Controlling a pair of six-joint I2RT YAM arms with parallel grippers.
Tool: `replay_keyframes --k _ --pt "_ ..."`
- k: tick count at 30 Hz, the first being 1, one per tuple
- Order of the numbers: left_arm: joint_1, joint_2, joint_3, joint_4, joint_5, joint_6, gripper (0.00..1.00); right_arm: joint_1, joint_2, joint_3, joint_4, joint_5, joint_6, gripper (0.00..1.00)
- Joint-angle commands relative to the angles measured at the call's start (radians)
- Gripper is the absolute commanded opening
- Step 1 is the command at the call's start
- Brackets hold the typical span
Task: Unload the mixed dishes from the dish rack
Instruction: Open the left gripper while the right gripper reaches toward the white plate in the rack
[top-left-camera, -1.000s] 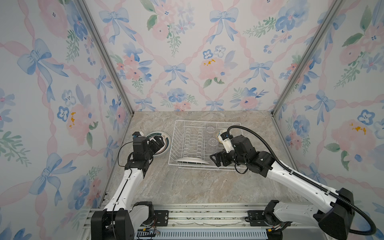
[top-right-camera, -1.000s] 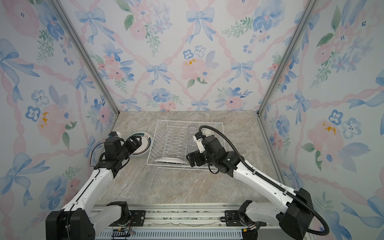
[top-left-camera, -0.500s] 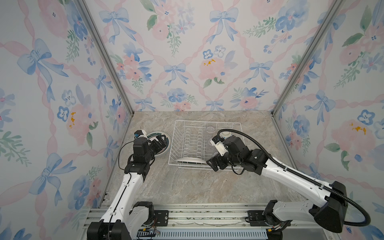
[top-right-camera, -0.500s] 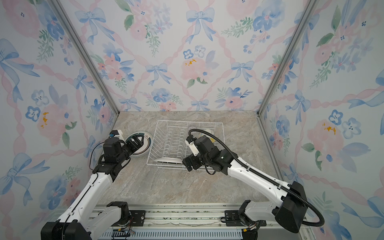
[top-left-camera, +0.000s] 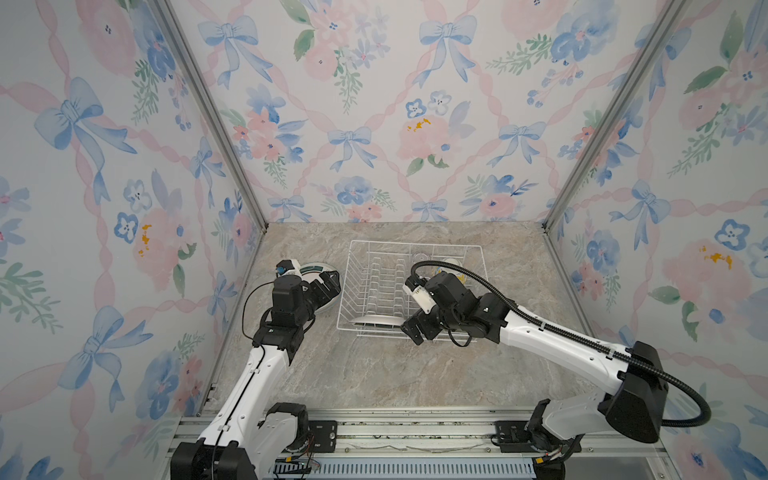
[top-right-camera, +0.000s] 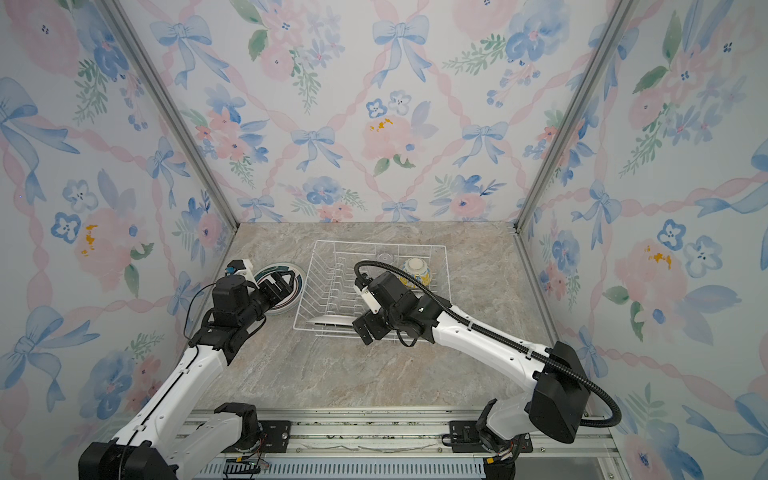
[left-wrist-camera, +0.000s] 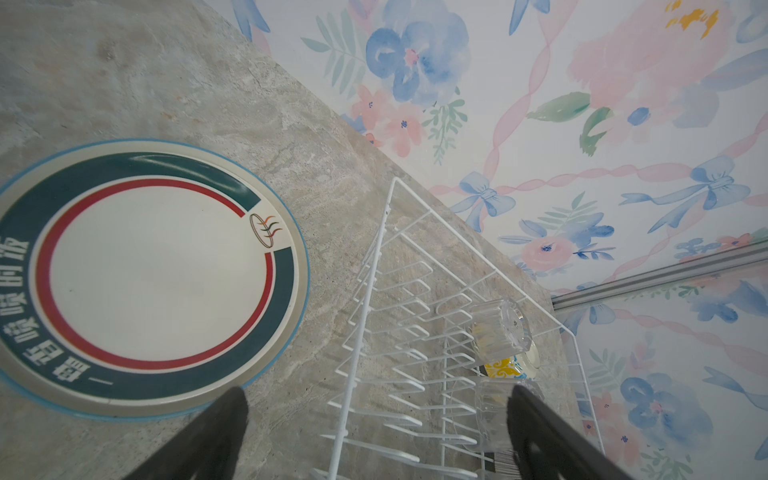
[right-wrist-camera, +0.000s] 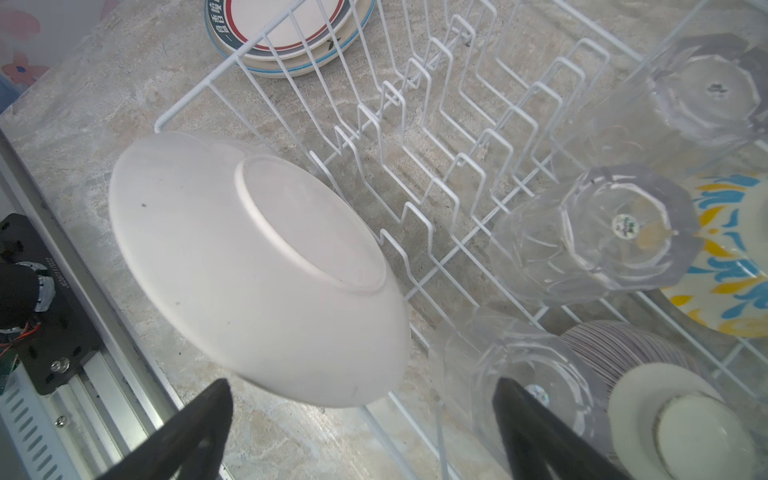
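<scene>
The wide-open right hand (top-left-camera: 411, 330) was by the round white china plate (right-wrist-camera: 249, 266) at 6 o'clock in the white wire dish rack (top-left-camera: 415, 245), and the wide-open left hand (top-left-camera: 328, 286) was at its 9 o'clock.

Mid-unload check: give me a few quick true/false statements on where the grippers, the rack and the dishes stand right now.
1. The left gripper and right gripper are both open and empty. True.
2. The dish rack is emptied. False: it holds a white plate, three glass cups, a yellow-blue bowl and a striped bowl.
3. The teal-rimmed plate lies outside the rack. True.
4. The glass cups sit mouth up. False: their bases face up.
</scene>
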Motion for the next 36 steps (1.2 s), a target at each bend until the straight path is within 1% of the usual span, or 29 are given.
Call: replay_keyframes --k 1,6,20,23,28,32,36 --pt "-0.007 0.015 0.029 0.006 -0.011 -0.003 0.98 0.015 0.032 0.043 -0.030 0.078 0.003 0.97" --pt "-0.008 0.036 0.028 0.022 -0.008 0.002 0.98 0.015 0.065 0.064 -0.032 0.115 0.009 0.94" --pt "-0.009 0.103 0.035 0.069 0.039 0.002 0.98 0.025 0.172 0.172 -0.059 0.097 -0.025 0.80" --pt "-0.010 0.112 0.030 0.078 0.044 -0.002 0.98 0.025 0.180 0.179 -0.060 0.104 -0.028 0.76" --pt "-0.010 0.118 0.009 0.111 0.046 -0.014 0.98 0.026 0.181 0.181 -0.060 0.104 -0.031 0.73" --pt "-0.009 0.133 0.008 0.117 0.057 -0.020 0.98 0.027 0.176 0.184 -0.059 0.107 -0.031 0.64" --pt "-0.010 0.142 0.002 0.135 0.074 -0.037 0.98 0.027 0.176 0.181 -0.055 0.107 -0.037 0.61"
